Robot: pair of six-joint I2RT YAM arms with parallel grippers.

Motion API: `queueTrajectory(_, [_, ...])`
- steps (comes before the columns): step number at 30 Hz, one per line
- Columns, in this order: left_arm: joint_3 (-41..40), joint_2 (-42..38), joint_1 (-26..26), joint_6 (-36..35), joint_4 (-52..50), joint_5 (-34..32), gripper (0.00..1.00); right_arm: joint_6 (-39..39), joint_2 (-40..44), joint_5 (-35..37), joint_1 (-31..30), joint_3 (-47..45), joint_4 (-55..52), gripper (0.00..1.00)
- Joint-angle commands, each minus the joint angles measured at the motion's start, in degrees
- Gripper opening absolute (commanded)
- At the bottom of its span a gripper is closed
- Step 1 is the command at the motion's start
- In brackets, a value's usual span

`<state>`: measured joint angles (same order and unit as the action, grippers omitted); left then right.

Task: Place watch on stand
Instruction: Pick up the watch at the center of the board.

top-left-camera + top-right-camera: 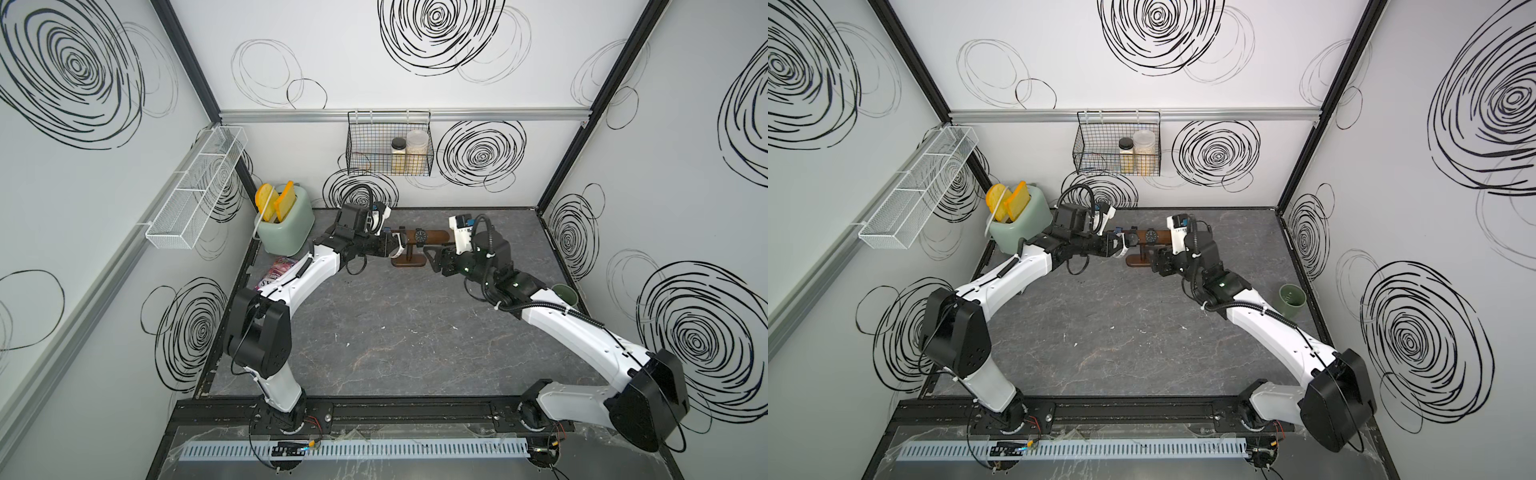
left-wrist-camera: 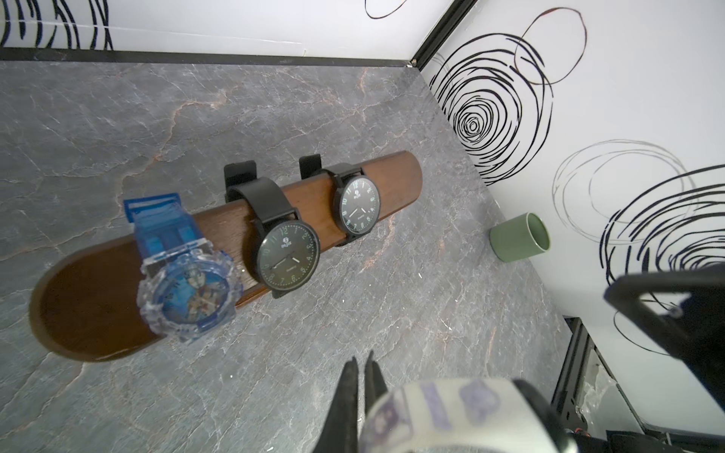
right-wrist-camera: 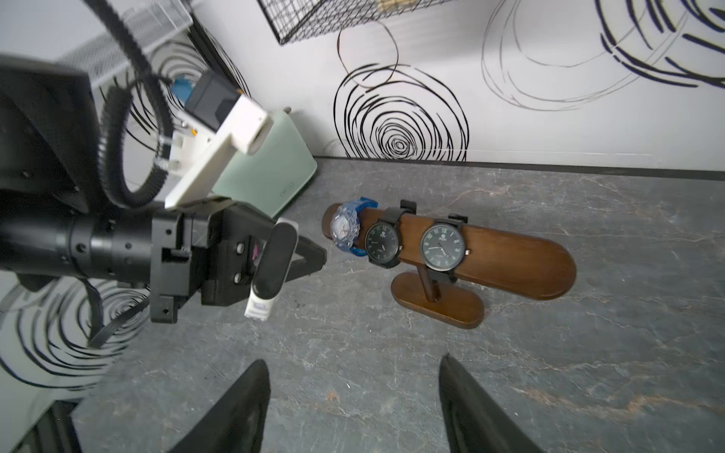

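Desk (image 1: 374, 332): carries the stand (image 3: 510, 255), whose bar already bears three other watches (image 3: 383, 243). Left claw (image 3: 310, 255): clamped on the white-strapped watch (image 3: 274, 262), held off the desk just beside the bar's blue-watch end. Right claw (image 3: 353, 376): jaws apart, empty. Step judged: placement. The next move calls for slipping the strap over that rounded end.

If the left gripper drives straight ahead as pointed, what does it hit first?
Probably the blue watch on the stand's near end. The left gripper, shut on a white-strap watch, points roughly along it. Depth is unclear, so it might pass just beside.
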<state>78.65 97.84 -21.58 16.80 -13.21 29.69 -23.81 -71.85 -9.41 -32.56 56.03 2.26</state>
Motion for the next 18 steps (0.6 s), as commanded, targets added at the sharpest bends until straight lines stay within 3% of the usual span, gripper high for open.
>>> queueTrajectory(1, [-0.25,-1.56,0.03,0.45,3.01,1.76,0.0,-4.1,-1.23,-15.93,-0.1,0.23,6.78,0.7])
queueTrajectory(8, [-0.37,-1.69,-0.32,0.4,3.02,1.65,0.0,-5.35,-6.41,-16.03,-3.39,4.6,7.89,0.69])
queueTrajectory(18, [-0.14,-1.51,-0.85,0.08,2.56,1.42,0.0,-2.81,-11.42,-7.73,-5.62,10.07,3.21,0.68])
